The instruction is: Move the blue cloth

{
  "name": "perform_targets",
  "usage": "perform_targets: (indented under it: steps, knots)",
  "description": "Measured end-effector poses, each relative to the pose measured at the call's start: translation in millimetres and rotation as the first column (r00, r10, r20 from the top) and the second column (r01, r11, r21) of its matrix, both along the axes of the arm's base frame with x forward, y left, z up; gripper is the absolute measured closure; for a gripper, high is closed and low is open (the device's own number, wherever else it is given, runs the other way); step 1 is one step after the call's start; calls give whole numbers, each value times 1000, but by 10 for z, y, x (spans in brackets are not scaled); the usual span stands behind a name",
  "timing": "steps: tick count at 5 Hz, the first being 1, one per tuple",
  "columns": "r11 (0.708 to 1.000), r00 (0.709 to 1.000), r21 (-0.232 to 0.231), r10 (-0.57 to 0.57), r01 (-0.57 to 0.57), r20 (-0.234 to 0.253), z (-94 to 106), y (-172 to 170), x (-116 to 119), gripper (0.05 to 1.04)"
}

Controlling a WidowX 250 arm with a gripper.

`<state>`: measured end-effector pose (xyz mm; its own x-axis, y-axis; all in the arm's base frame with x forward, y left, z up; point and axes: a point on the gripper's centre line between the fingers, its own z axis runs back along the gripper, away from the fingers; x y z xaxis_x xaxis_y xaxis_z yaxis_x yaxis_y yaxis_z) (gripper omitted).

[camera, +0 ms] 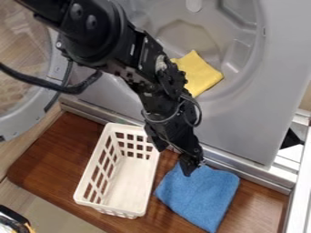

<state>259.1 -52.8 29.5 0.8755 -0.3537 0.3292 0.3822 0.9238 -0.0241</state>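
Next, gather fuzzy blue cloth (200, 195), five o'clock on brown wooden desk (48, 154)
Pinch deeply at twelve-o'clock edge with black mechanical hand (193, 169), cannot tell whether clenched or released; raise before shifting.

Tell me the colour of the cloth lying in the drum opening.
Yellow: the folded cloth, seen in the camera view, partly behind the arm.

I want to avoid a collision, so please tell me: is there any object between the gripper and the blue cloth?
Nothing visible stands between them: the gripper is at the upper edge of the blue cloth. The white basket is beside the cloth, on the picture's left, not in between.
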Motion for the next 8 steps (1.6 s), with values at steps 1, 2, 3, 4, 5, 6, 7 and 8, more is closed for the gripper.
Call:
perform_targets:
  steps: [1,2,3,4,5,6,7,8]
  knots:
    - [1000,1000,3,5,-5,-24,-71,5,-16,83]
    - [1000,995,22,-3,5,-98,-340,-64,5,83]
    - [998,988,64,-2,12,-156,-575,-167,37,83]
    - [996,984,79,-29,44,-177,-729,-232,63,83]
    - [993,981,86,-63,80,-185,-852,-319,44,83]
    - [991,975,96,-70,92,-210,-1000,-316,38,83]
    - [991,976,101,-61,84,-207,-1052,-308,74,83]
    - [989,978,134,-31,59,-205,-1084,-259,107,83]
